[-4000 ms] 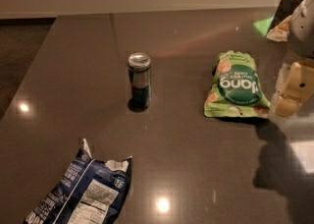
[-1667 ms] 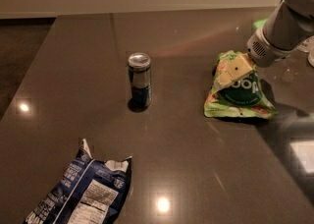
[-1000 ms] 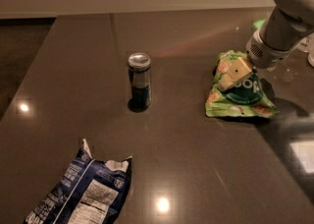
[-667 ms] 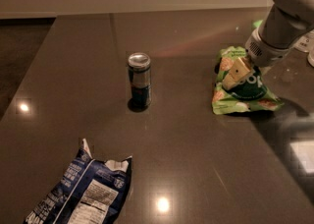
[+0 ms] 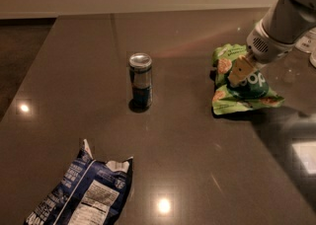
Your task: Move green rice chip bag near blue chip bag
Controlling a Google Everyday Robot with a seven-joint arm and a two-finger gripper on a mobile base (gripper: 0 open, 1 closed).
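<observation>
The dark glossy tabletop [image 5: 74, 61] carries everything. The blue chip bag [image 5: 86, 194] lies crumpled at its near left corner, well apart from the green rice chip bag [image 5: 244, 98], which sits at the far right. This green bag is likely light, soft and slippery (thin film crumples rather than resists), so a pinch on a raised fold near its middle should hold better than a flat edge; the chips inside are fragile, so gentle pressure suits. It is bright green with a dark green circle, white lettering and tan chip pictures, bunched up on its left side. A slim can [image 5: 140, 81] stands upright between the bags. The gripper [image 5: 238, 72] sits on the green bag's middle, seemingly pinching a fold of it
</observation>
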